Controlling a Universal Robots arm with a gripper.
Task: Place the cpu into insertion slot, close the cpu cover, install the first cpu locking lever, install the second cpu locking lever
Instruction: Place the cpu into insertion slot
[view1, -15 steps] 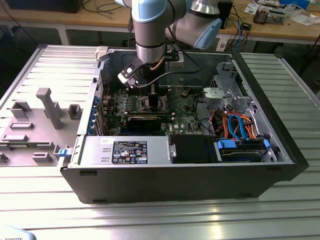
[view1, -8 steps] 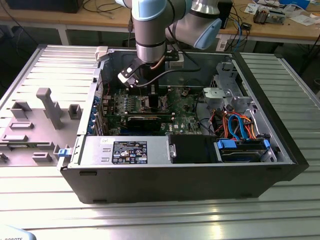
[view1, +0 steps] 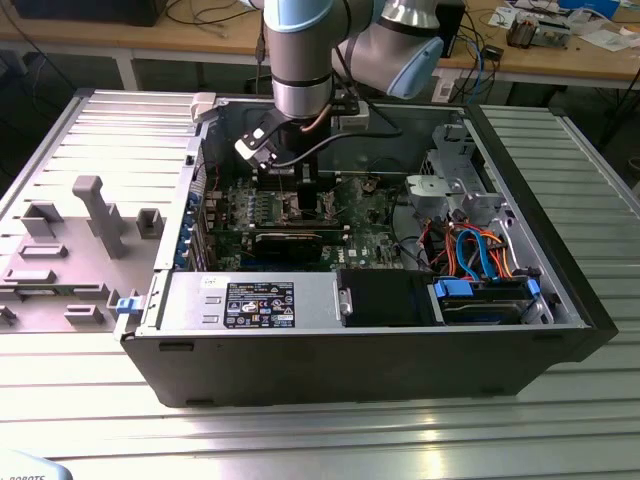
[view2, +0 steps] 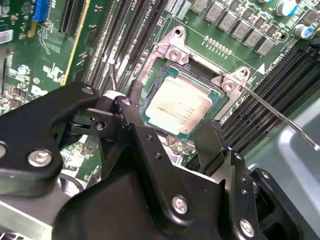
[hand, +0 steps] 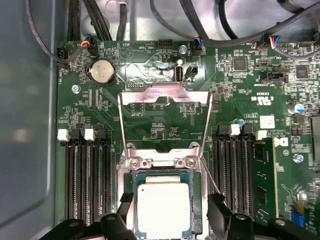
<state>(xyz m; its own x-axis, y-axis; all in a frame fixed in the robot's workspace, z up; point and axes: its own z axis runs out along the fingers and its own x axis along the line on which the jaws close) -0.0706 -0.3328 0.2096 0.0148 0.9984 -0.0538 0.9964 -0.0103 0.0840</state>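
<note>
The cpu (hand: 163, 207) lies flat in its socket on the green motherboard, silver top up; the second wrist view shows the cpu (view2: 180, 107) there too. The cpu cover (hand: 165, 95) stands swung back and open beyond the socket, the board visible through its window. A thin wire locking lever (view2: 280, 117) juts out free beside the socket. My gripper (hand: 170, 205) hovers just over the chip, open. One black finger (hand: 125, 202) stands on each side of the cpu, clear of its edges. In the exterior view the gripper (view1: 300, 195) reaches down into the case.
The open computer case (view1: 560, 290) sits on a ribbed metal table. Memory slots (hand: 85, 180) flank the socket, and a long black card (view1: 290, 240) lies in front of it. Drive cage and cables (view1: 470, 250) fill the exterior view's right; a grey fixture tray (view1: 80, 240) lies at its left.
</note>
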